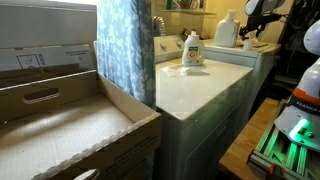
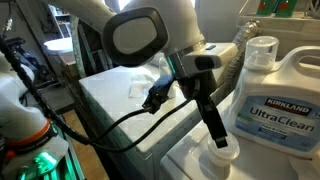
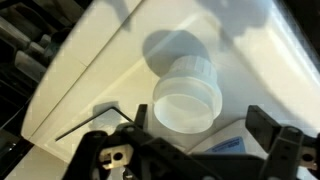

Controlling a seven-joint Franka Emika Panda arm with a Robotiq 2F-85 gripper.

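Jaws spread wide and empty, the gripper (image 2: pixel 217 138) hangs well above the white cap (image 3: pixel 187 98), which stands mouth-up on the flat washer top (image 2: pixel 110 95) just beside the detergent jug (image 2: pixel 275 90), off its spout, so a finger lines up on either side of it.

The detergent bottle (image 1: pixel 193 50) is seen from afar in an exterior view. The same bottle (image 2: pixel 272 95) is framed closely in an exterior view. The white cap (image 3: pixel 187 98) is viewed downward from the wrist.

We're looking at a white, rounded arm (image 2: pixel 90 15) with a grey joint cap (image 2: pixel 135 35), black cable (image 2: pixel 100 127) trailing, black gripper (image 2: pixel 218 140) at tip.
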